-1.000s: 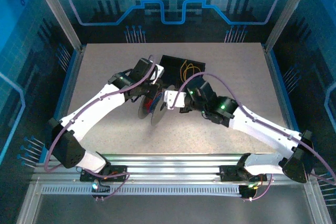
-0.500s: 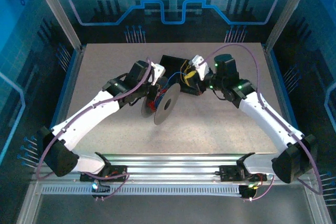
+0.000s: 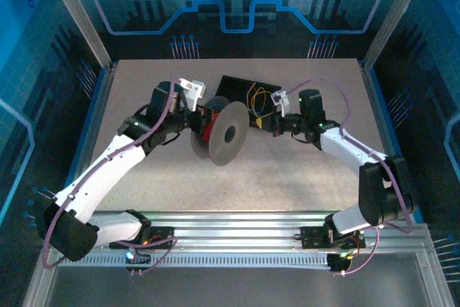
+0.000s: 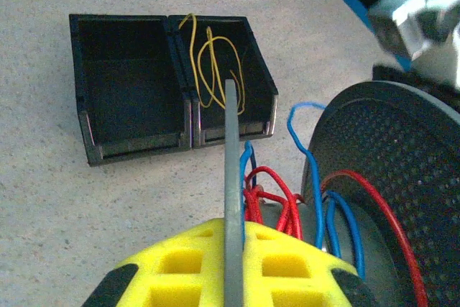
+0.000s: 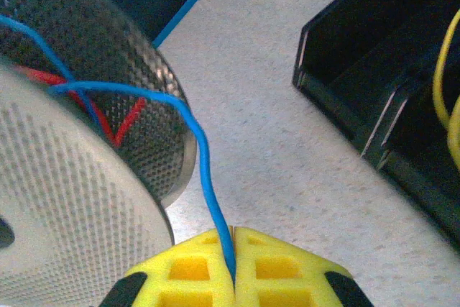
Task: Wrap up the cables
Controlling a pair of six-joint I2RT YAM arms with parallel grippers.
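right claw (image 5: 233, 239) pinching blue cable (image 5: 205, 170), partly on spool (image 3: 224, 134). left claw (image 4: 233, 249) clamped on spool flange. red cable (image 4: 272, 190) seems wound; yellow cable (image 4: 215, 70) in bin (image 4: 136, 145), not yet wound.

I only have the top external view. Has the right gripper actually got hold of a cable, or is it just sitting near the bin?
Observer: Yes. In the right wrist view, the right gripper is shut on the blue cable. The cable runs from its fingers up to the spool.
Operator: What is the left one holding?
Observer: In the left wrist view, the left gripper is clamped on one grey flange of the spool. The flange sits edge-on between its yellow fingers.
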